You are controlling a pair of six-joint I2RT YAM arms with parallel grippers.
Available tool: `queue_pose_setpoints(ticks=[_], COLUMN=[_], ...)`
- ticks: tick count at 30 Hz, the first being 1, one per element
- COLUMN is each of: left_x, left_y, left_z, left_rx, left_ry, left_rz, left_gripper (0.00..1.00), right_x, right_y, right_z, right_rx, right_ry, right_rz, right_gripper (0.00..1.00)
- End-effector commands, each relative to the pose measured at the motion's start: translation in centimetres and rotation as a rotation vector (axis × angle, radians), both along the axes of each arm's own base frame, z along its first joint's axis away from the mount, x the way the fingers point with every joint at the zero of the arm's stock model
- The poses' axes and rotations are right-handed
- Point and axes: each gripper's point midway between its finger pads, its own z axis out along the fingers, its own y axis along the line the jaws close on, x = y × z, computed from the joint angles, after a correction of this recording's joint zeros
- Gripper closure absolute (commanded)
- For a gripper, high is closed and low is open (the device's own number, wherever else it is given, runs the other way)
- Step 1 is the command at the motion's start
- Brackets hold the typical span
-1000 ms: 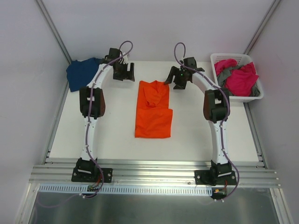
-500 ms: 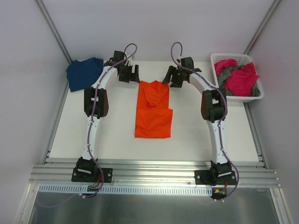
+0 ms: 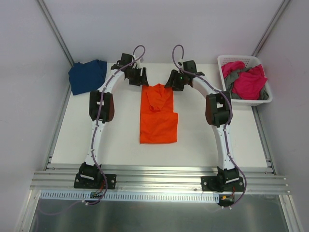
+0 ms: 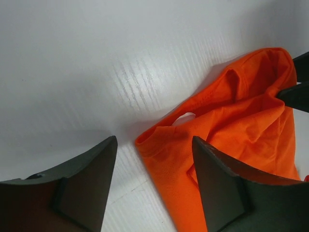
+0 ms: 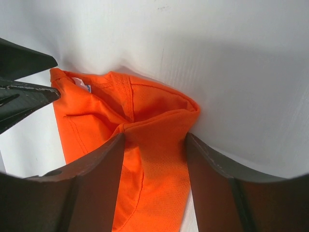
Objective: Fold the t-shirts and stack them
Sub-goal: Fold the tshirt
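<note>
The orange shirt (image 3: 158, 121) lies on the desk (image 3: 111, 137), its 2 far corners between the half-open fingers of the left hand (image 4: 154, 142) and right hand (image 5: 155, 137). Pinching just 1 layer could drag the fold apart.

Between the matt, dark plastic fingers (image 4: 84, 191), the orange t-shirt (image 4: 241, 125) is shown as soft, matt cloth with a fine mesh knit. Beyond the fingers, the white tabletop (image 4: 96, 58) is seen smooth and faintly glossy.
</note>
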Motion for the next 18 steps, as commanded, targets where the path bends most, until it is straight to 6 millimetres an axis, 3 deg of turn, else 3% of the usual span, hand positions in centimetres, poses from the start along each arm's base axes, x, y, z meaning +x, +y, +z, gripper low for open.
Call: queue_pose_setpoints(ticks=[1, 4, 7, 11, 13, 16, 18], left_x=[-0.6, -1.6, -2.3, -2.1, -1.9, -2.0, -2.0], left_y=[-1.4, -1.5, -1.5, -1.3, -1.2, -1.1, -1.2], left_z=[0.0, -0.8, -0.8, -1.0, -1.1, -1.4, -1.4], left_rx=[-0.045, -0.057, -0.067, -0.055, -0.051, -0.045, -0.042], left_ry=[0.016, 0.059, 0.083, 0.083, 0.078, 0.079, 0.080], left_rz=[-0.038, -0.041, -0.043, -0.033, -0.027, -0.029, -0.029], left_gripper=[0.38, 0.43, 0.57, 0.76, 0.81, 0.85, 0.87], right_x=[-0.6, -0.6, -0.6, -0.5, -0.5, -0.5, -0.5], right_y=[-0.2, -0.3, -0.4, -0.4, -0.3, -0.3, -0.4], right_z=[-2.3, -2.4, -2.3, -2.4, -2.3, -2.4, -2.4], right_rx=[-0.036, -0.035, -0.037, -0.033, -0.031, -0.034, -0.035], right_ry=[0.045, 0.047, 0.045, 0.047, 0.045, 0.046, 0.045], right_rz=[0.010, 0.005, 0.006, 0.008, 0.007, 0.004, 0.004], right_gripper=[0.43, 0.43, 0.46, 0.64, 0.75, 0.99, 1.00])
